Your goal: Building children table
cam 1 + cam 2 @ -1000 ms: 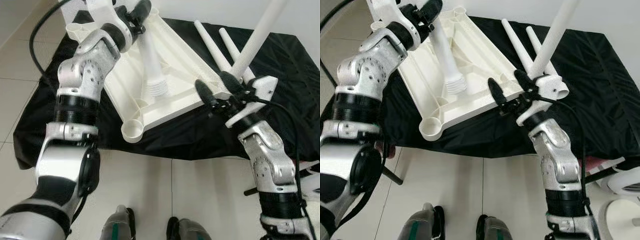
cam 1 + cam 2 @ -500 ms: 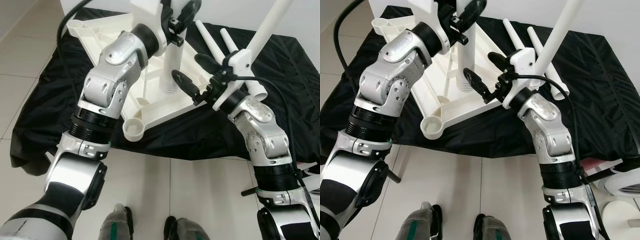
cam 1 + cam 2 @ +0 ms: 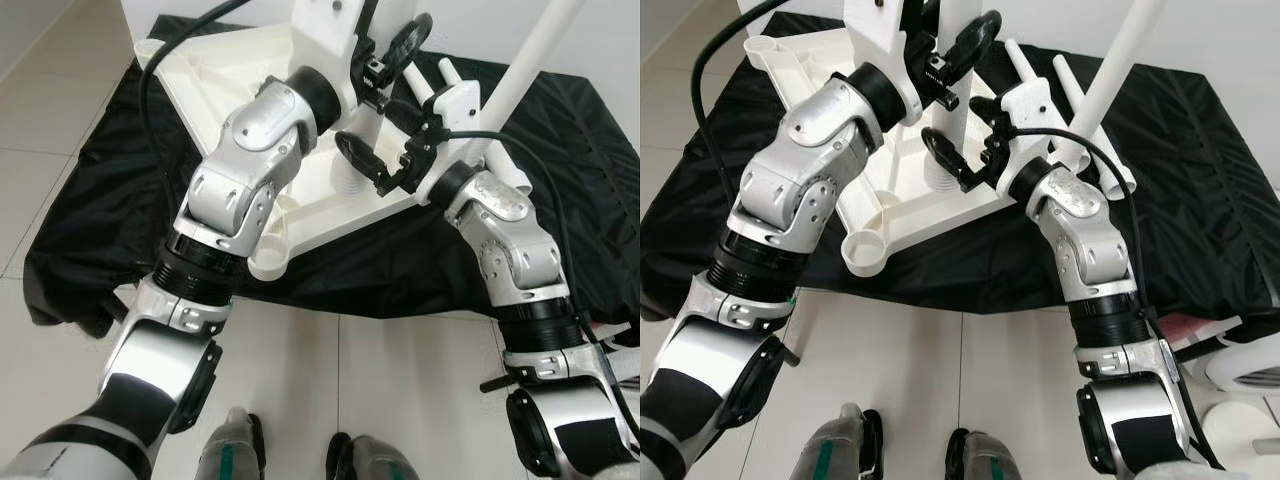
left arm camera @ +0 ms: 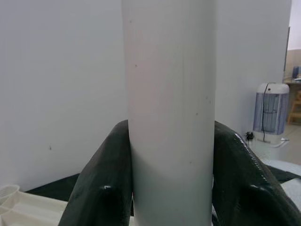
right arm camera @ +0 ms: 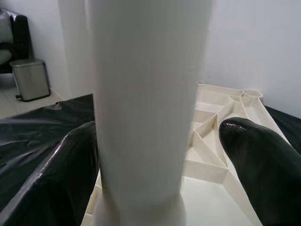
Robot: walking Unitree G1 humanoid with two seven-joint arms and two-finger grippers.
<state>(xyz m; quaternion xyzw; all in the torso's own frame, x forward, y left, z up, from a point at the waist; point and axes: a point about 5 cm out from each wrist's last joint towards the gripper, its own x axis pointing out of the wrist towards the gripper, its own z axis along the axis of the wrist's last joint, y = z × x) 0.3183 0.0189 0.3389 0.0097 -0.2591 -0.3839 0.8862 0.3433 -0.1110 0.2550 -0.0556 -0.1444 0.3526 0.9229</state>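
White tabletop (image 3: pixel 235 75) lies upside down; left gripper (image 4: pixel 164 179) clamps one leg (image 4: pixel 169 94), right gripper (image 5: pixel 160 174) open around it; three corners unfitted.

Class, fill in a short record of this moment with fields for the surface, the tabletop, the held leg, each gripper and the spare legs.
Surface: black cloth over a table
Tabletop: white table top, underside up
Held leg: white leg, upright, threaded end at the table top
Left gripper: jaws shut on the leg
Right gripper: jaws open around the leg
Spare legs: loose legs lying on the cloth
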